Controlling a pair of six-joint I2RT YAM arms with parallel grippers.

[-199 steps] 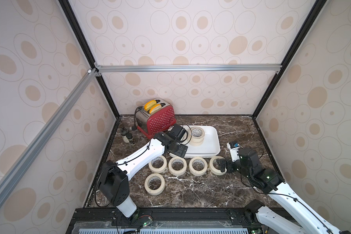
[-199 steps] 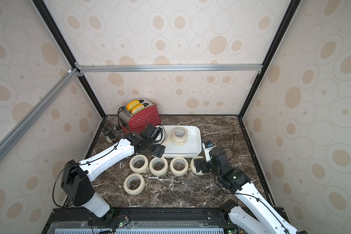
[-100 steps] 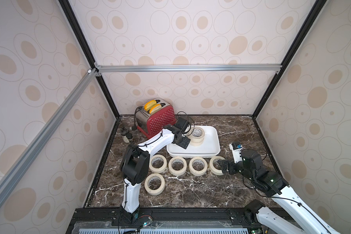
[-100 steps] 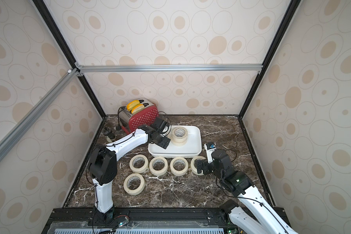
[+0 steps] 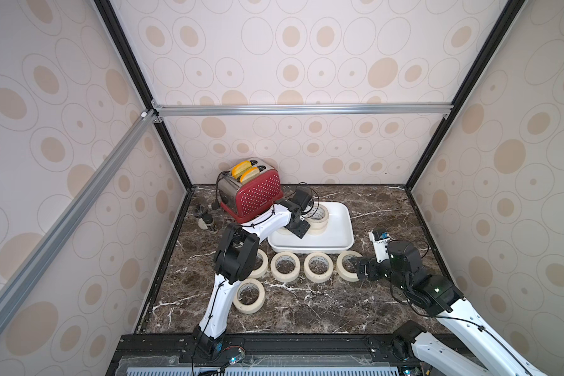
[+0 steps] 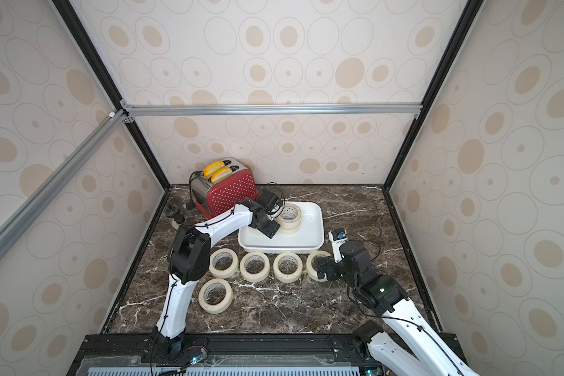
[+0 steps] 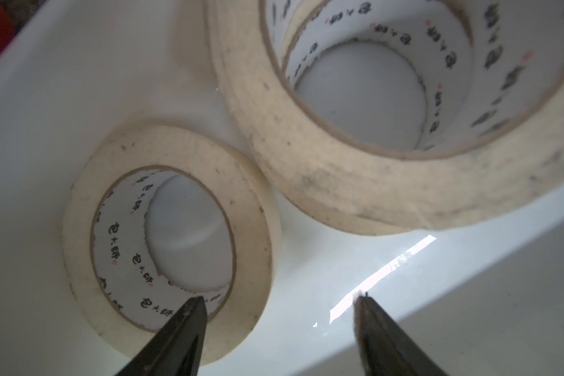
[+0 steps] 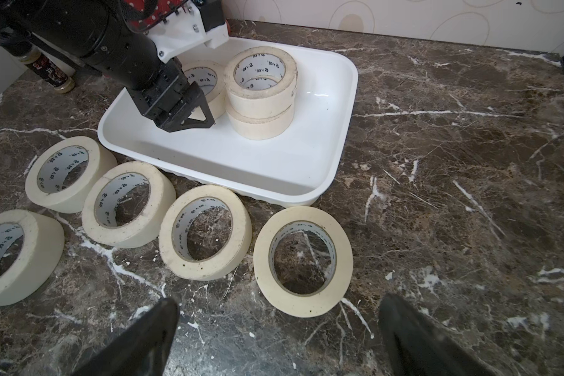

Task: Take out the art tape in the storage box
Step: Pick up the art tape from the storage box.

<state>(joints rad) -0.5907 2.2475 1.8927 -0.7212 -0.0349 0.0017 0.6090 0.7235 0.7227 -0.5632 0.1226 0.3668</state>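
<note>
- All tape lies flat with the hole facing up; as rings, they have no long side to point anywhere.
- Three rolls are in the box [image 8: 274, 162]: a stack [image 8: 261, 94] of two, and a single roll [image 7: 88, 228] just beside it on the toaster [image 5: 258, 195] side.
- Five are out on the table [image 5: 306, 309]: a row [image 5: 318, 278] of four along the box's near rim, and one roll [image 5: 248, 309] closer to the robot.
- The left gripper [image 7: 279, 297] is down in the box with its fingers apart, straddling the single roll's wall. One fingertip [image 7: 197, 304] is at the core's inner edge, the other outside over the box floor. It grips nothing, and I cannot tell whether the inner tip touches.
- The right gripper [image 8: 278, 301] hangs well above the table with its fingers spread wide and empty, just short of the end roll [image 8: 344, 260] of the row.
- Since a second ago the left elbow has risen and swung inward, and its gripper has moved from the box's near-left rim in over the single roll. The right gripper and all the rolls are where they were.
</note>
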